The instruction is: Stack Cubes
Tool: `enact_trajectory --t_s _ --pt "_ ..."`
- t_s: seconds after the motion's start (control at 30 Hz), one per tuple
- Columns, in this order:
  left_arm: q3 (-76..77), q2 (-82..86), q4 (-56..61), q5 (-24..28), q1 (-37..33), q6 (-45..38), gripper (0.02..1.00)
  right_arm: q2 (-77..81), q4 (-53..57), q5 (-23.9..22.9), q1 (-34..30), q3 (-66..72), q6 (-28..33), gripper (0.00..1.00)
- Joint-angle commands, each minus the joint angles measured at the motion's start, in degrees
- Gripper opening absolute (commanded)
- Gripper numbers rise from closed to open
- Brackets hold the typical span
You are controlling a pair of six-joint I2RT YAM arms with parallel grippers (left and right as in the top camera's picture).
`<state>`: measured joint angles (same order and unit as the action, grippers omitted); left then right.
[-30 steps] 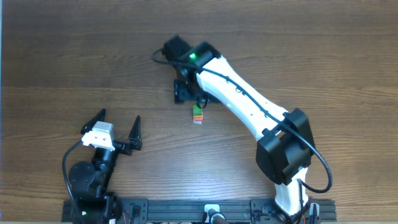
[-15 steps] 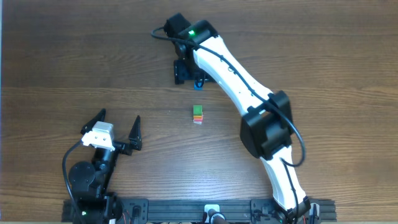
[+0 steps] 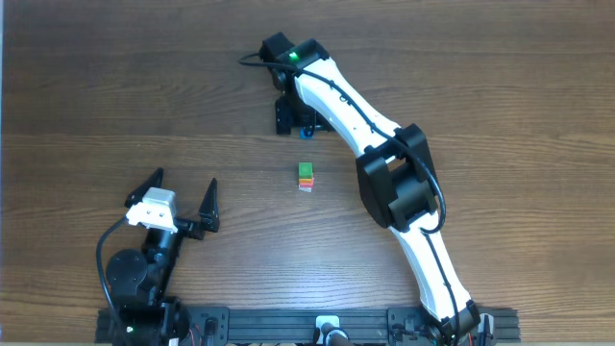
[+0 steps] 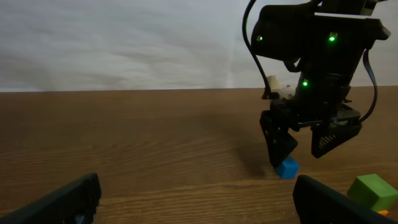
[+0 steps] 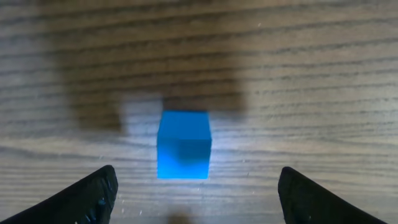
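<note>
Nearest the arm bases, the left gripper [image 3: 184,179] is seen to the near left of the cube stack and well apart from it. Its fingers are spread wide and nothing is held between them. The cube stack [image 3: 305,177] is found standing on the wooden table [image 3: 538,86], with a green cube [image 4: 372,190] uppermost. Just beyond the stack, the blue cube [image 5: 184,144] is seen lying flat on the wood. The right gripper [image 4: 303,149] is poised over it, with the fingers parted to either side and the cube not clasped.
</note>
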<state>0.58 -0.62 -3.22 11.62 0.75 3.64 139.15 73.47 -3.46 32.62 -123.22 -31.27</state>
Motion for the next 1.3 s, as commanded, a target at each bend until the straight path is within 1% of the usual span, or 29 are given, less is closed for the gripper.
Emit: enact_trajectory --t_s 0.03,0.47,0.6,0.63,0.77,1.03,1.17,1.3 --pt "-0.26 0.24 -0.07 0.35 0.2 -0.63 0.998 1.62 -0.87 -0.7 -0.66 -1.49 0.66 0.807" --pt "-0.26 0.24 -0.07 0.35 0.2 -0.63 0.998 3.04 -1.31 -0.48 -0.61 -1.49 0.66 0.785" --pt "-0.26 0.24 -0.07 0.35 0.2 -0.61 0.998 3.41 -1.31 -0.46 -0.59 -1.49 0.46 0.733" --pt "-0.26 0.24 -0.07 0.35 0.2 -0.63 0.996 3.43 -1.31 -0.46 -0.55 -1.46 0.46 0.713" --pt "-0.26 0.24 -0.07 0.35 0.2 -0.63 0.998 3.43 -1.49 -0.42 -0.33 -1.46 0.46 0.575" --pt "-0.26 0.24 -0.07 0.35 0.2 -0.63 0.998 3.48 -2.03 0.66 0.02 -1.46 0.44 0.384" --pt "-0.26 0.24 -0.07 0.35 0.2 -0.63 0.996 3.48 -2.08 0.74 0.15 -1.46 0.04 0.261" --pt "-0.26 0.24 -0.07 0.35 0.2 -0.63 0.996 3.48 -2.08 0.87 0.22 -1.46 0.02 0.207"
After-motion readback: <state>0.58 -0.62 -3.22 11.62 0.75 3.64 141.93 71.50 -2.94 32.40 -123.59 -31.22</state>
